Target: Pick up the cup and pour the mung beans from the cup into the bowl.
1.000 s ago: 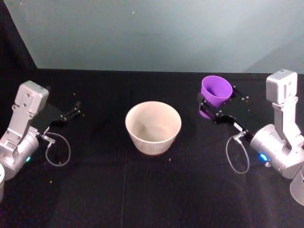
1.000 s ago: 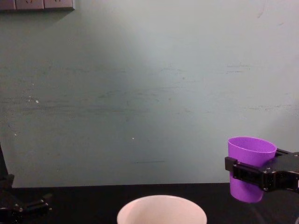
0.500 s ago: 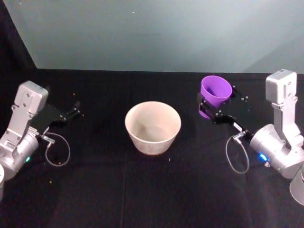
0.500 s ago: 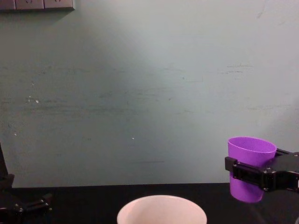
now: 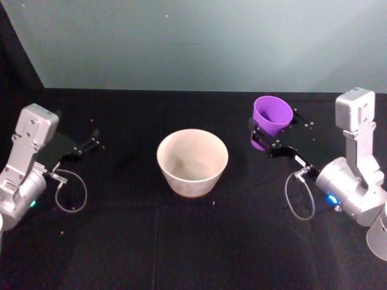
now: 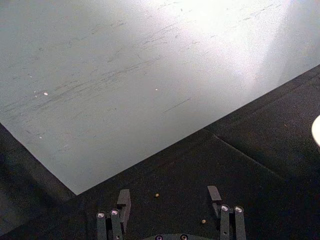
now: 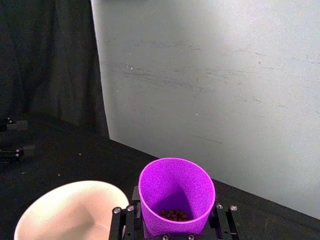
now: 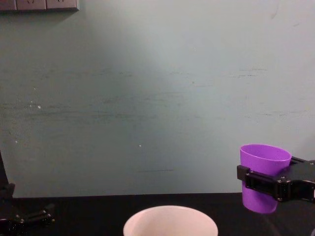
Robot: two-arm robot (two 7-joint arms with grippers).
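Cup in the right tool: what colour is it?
The cup is bright purple, clearest in the right wrist view.

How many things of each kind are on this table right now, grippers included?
purple cup: 1
white bowl: 1
heap of mung beans, inside the cup: 1
grippers: 2, the left gripper open over the cloth, the right gripper shut on the cup
Total: 5

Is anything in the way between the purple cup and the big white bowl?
No, nothing visible. The right gripper holds the cup beside the bowl, on the robot's right, with just bare black tablecloth between them. The left gripper rests open, far off on the left.
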